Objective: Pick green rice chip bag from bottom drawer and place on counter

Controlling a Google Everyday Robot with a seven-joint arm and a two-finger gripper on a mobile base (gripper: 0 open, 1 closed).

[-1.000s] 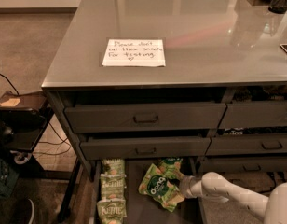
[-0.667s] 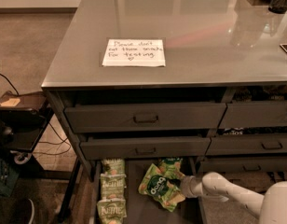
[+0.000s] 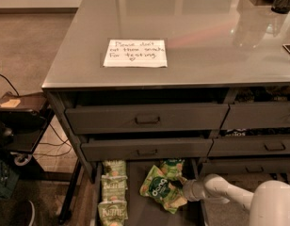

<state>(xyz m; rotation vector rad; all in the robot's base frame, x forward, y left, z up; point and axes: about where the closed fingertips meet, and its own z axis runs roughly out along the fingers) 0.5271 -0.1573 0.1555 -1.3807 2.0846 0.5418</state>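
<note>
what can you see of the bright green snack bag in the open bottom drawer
The crinkly bright green snack pouch bears a dark green round logo with white lettering. It lies tilted on the floor of the open dark grey metal bottom drawer, right of three paler green bags. The white arm's gripper is at its right edge.

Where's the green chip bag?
The green rice chip bag lies in the open bottom drawer, right of the pale-green bags, with the robot's hand at its right edge.
</note>
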